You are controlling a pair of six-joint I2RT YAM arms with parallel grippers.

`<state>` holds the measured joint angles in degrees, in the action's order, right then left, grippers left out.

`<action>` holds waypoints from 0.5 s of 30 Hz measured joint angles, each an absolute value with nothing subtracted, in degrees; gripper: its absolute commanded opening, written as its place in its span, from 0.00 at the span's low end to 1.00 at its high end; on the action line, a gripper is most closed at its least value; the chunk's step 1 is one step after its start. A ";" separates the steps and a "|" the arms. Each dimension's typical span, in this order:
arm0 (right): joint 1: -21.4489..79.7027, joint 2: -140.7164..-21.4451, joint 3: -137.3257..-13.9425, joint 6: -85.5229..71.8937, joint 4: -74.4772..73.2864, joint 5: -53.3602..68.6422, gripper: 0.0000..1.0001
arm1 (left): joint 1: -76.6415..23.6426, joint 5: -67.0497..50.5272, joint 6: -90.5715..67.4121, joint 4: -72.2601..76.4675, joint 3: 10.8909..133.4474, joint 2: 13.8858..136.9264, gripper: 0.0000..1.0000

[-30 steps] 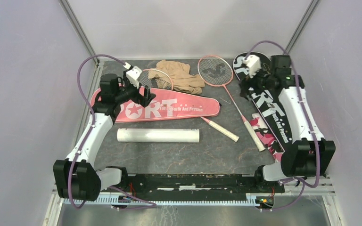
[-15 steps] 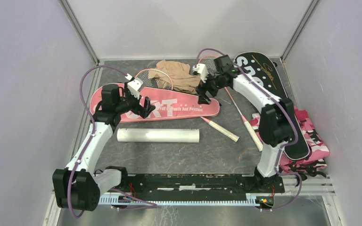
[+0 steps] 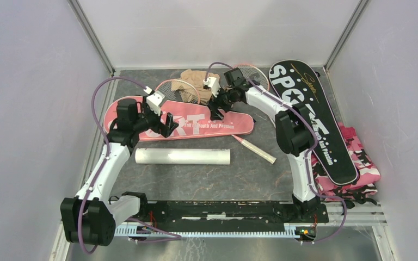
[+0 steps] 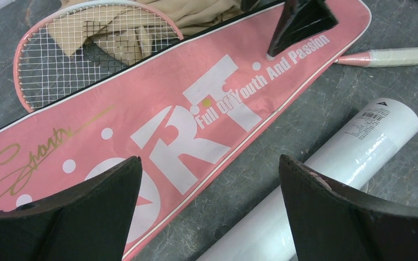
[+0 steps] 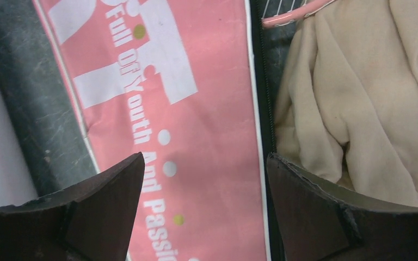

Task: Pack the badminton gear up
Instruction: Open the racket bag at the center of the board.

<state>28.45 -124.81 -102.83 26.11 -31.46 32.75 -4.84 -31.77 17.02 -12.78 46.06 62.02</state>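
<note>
Over the pink cover [image 3: 196, 124], which lies flat on the tabletop [image 3: 223, 182], both arms reach in from either side.

Only the top view takes in the whole kit. A long white tube [image 3: 182, 156] lies just nearside of the pink cover and parallel to it. A white racket grip [image 3: 256, 150] pokes out by the cover's narrow end. A racket head [image 3: 179, 89] shows past the cover's far edge, beside a tan cloth [image 3: 198, 79]. A black cover [image 3: 310, 117] lies well to the right, its near end overlapping pink camouflage cloth [image 3: 366, 163]. A second racket head [image 3: 253, 73] is half hidden behind the right arm.

The left wrist view adds detail the top view lacks: the tan cloth shows through the racket strings, and there is a barcode label on the tube's end. The left claw [image 4: 209, 212] is spread wide, one finger above the cover's "SPORT" lettering and the other above the tube.

That view also catches a finger of the right claw [image 5: 204, 212], its tip down at the word "Passion"; whether it touches cannot be told. In the right wrist view this claw is also spread, above the pink cover, with the cover's black zipper edge and the tan cloth by one finger.
</note>
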 measured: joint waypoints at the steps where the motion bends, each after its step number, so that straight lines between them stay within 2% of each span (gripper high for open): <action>1: 28.45 -125.82 -103.20 25.74 -30.74 32.47 0.87 | -4.84 -31.79 17.04 -12.75 45.87 61.65 1.00; 5: 28.45 -129.14 -104.57 24.84 -29.23 32.12 0.83 | -4.84 -32.03 17.04 -12.73 45.56 60.80 1.00; 9: 28.45 -130.89 -104.95 24.23 -28.67 32.23 0.74 | -4.84 -32.08 17.04 -12.73 45.54 60.75 1.00; 12: 28.45 -131.15 -104.95 23.86 -28.34 32.60 0.71 | -4.84 -32.08 17.06 -12.73 45.54 60.75 1.00; 13: 28.40 -131.15 -104.99 23.79 -28.29 32.69 0.73 | -4.84 -32.05 17.06 -12.73 45.54 60.75 1.00; 15: 28.38 -131.15 -105.14 23.62 -28.25 32.93 0.84 | -4.84 -32.05 17.06 -12.71 45.54 60.75 1.00</action>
<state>28.38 -131.15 -105.14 23.62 -28.25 32.93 -4.84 -32.05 17.06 -12.71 45.54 60.75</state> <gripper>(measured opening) 0.721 0.996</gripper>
